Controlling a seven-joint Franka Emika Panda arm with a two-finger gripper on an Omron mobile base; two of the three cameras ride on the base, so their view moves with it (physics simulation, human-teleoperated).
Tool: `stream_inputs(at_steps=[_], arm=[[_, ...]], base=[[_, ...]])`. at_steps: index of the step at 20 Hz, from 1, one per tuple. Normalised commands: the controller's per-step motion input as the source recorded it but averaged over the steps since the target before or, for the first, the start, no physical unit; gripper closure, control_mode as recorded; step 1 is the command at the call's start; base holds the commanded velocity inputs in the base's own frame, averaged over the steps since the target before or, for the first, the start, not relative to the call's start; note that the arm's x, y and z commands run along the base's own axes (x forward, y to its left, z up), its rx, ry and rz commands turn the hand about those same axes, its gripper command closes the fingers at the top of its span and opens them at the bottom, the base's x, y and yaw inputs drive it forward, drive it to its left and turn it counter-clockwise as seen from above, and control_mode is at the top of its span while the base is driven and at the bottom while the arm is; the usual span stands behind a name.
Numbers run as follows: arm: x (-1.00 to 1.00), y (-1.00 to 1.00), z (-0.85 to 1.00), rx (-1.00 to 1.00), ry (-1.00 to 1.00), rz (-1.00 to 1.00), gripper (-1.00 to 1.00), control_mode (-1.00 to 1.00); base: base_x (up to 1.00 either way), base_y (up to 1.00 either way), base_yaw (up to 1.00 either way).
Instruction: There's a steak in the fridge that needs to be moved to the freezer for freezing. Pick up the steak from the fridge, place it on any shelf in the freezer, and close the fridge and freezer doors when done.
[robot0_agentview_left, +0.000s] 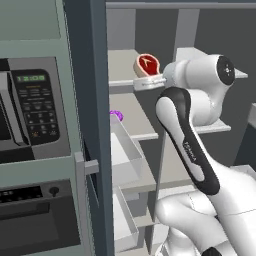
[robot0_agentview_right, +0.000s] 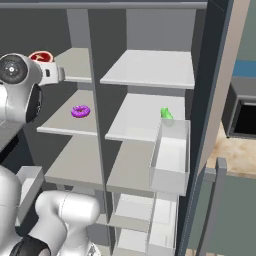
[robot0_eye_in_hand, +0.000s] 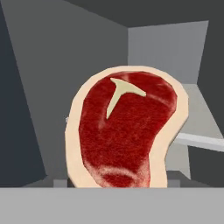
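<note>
Leftmost in the left base view stands the microwave (robot0_agentview_left: 35, 107), with the oven (robot0_agentview_left: 37, 220) below it and the edge of the open freezer door (robot0_agentview_left: 92, 125) next to them. Past that door the freezer (robot0_agentview_left: 130, 30) lies open, its pale shelves stepping down.

The steak (robot0_agentview_left: 146, 64) is up at the top shelf (robot0_agentview_left: 120, 62), standing on edge at the tip of the jaws (robot0_agentview_left: 150, 80), still in front of the board, not flat on it. In the hand view the steak (robot0_eye_in_hand: 124, 131) looms very close, red face and white mark turned toward the camera. The jaws look to be gripping it from below, though the fingertips themselves are hidden behind the meat. Whether its lower rim touches the shelf I cannot tell.

One shelf down sits a small purple ring (robot0_agentview_right: 80, 111). Further right, in the fridge (robot0_agentview_right: 150, 60), a green vegetable (robot0_agentview_right: 166, 114) lies at the shelf's right end, beside the door bin (robot0_agentview_right: 170, 155).

So the carry seems still under way and the placing step is yet to come. Next, I judge, the arm should ease the steak in and down onto the top shelf, let go, and back straight out without brushing the shelf edge. Both doors remain to be swung shut.
</note>
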Motion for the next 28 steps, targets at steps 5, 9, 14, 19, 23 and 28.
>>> stream_inputs(at_steps=[5, 9, 14, 19, 23, 28], arm=[[0.58, 0.17, 0.0, -0.07, 0.05, -0.07, 1.0, -1.0], [0.48, 0.25, 0.0, -0.09, 0.07, -0.07, 1.0, -1.0], [0.39, 0.12, -0.03, -0.07, 0.01, -0.04, 1.0, -1.0], [0.34, 0.0, -0.07, -0.01, 0.02, 0.0, 1.0, -1.0], [0.39, 0.0, -0.19, -0.01, 0.02, 0.0, 1.0, -1.0], [0.4, 0.0, -0.19, 0.0, 0.04, 0.0, 1.0, -1.0]], base=[[0.0, 0.0, 0.0], [0.0, 0.0, 0.0], [0.0, 0.0, 0.0], [0.0, 0.0, 0.0], [0.0, 0.0, 0.0], [0.0, 0.0, 0.0]])
